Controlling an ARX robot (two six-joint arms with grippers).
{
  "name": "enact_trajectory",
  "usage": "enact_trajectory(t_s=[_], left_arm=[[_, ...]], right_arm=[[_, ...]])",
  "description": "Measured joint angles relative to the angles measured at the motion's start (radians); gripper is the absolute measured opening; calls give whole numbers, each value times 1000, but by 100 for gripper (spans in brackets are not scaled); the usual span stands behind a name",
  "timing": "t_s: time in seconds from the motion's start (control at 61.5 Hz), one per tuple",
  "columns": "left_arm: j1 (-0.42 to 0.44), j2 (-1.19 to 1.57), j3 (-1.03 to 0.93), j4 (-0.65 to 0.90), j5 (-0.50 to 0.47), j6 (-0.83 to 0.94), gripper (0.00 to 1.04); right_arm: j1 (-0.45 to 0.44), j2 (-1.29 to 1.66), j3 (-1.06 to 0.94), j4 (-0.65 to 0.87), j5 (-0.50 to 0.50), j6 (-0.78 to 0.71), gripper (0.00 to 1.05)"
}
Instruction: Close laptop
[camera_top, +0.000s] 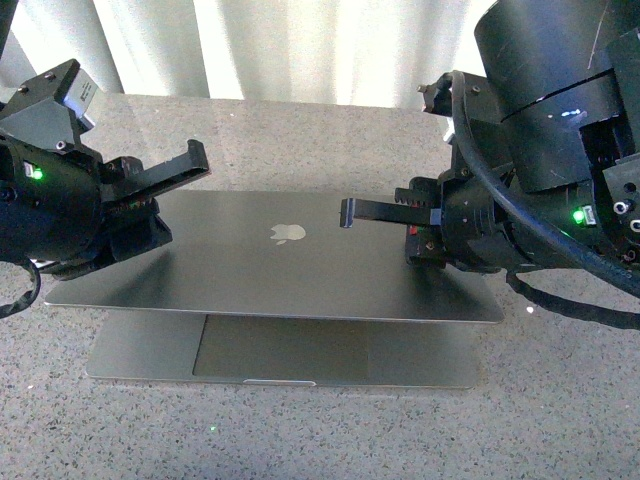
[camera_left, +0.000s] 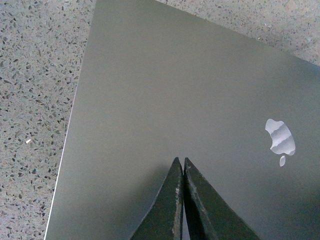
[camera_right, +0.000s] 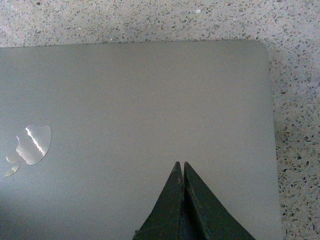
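- The left gripper (camera_top: 195, 158) is at the left edge of the front view. Its two black fingers (camera_left: 172, 200) are clenched together with nothing between them.
- In the left wrist view those fingertips are over the grey lid, with the lid's outer edge and speckled table (camera_left: 35, 100) to one side and the apple logo (camera_left: 280, 137) to the other. I cannot tell whether the tips touch the lid.
- The laptop (camera_top: 250, 260) lies on the table (camera_top: 300, 130) between and under both sets of fingers. Its lid is lowered most of the way but not shut.
- The front strip of the base, with the trackpad (camera_top: 280, 350), shows nearer the camera than the lid's edge.
- The logo (camera_top: 287, 233) sits between the two fingertips.
- The right gripper (camera_top: 347, 213) reaches in from the right. Its fingers (camera_right: 197, 210) are also pressed shut on nothing and lie over the lid near its rounded corner (camera_right: 260, 47).
- A pale curtain (camera_top: 300, 40) hangs beyond the table.
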Motion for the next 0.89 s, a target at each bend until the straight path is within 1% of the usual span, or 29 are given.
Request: enact_trajectory(t_s=[0.894], left_arm=[[4,59,-44,74,8,-23,4]], right_arm=[[7,50,-37,57,-9,18,1]])
